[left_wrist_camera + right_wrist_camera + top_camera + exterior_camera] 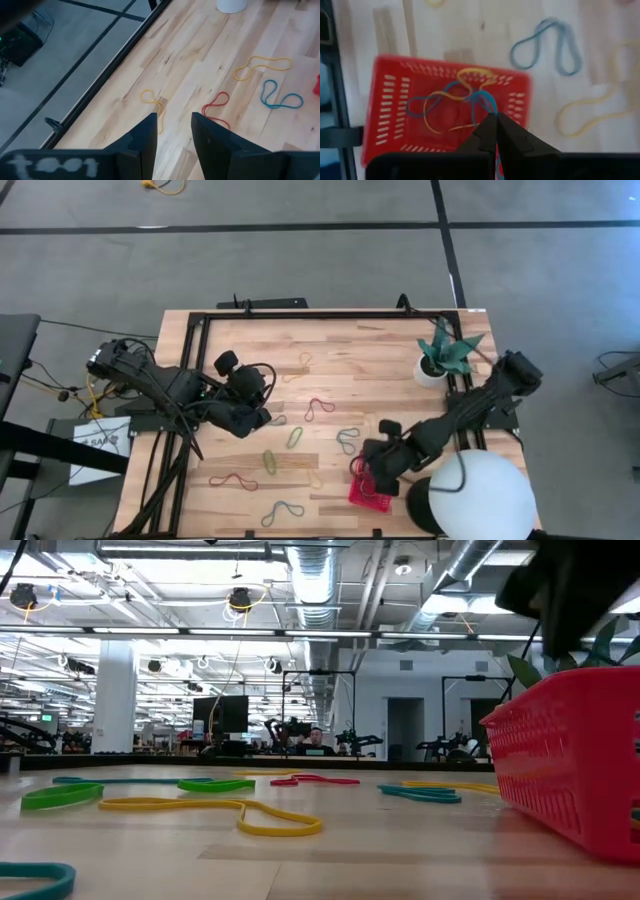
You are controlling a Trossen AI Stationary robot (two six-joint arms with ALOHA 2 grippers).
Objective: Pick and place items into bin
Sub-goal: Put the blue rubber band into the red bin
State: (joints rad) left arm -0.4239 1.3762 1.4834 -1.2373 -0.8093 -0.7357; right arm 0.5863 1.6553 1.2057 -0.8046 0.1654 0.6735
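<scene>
The red mesh basket (368, 492) stands near the table's near edge, right of centre, and fills the right of the low view (575, 765). My right gripper (495, 119) hovers above it, shut on a blue band; a yellow band (470, 75) and blue loops lie inside. Loose bands lie flat on the wood: red (320, 408), green (294, 437), grey-blue (347, 440), blue (282, 512). My left gripper (175, 120) is open above the table's left-middle, over a yellow band (152, 100) and touching nothing. My right gripper pinches a blue rubber band at its upper end (488, 106) between its two fingertips, coming from above and pointing down. The band hangs below the fingers into the basket. Its lower loops (427, 102) rest slack on the basket floor among the yellow band.
A white pot with a green plant (440, 358) stands at the far right. A big white dome (470, 495) sits beside the basket at the near right corner. A black frame (320, 313) runs round the table's edges. More bands, red (232, 480) and yellow-green (269, 462), lie toward the near left.
</scene>
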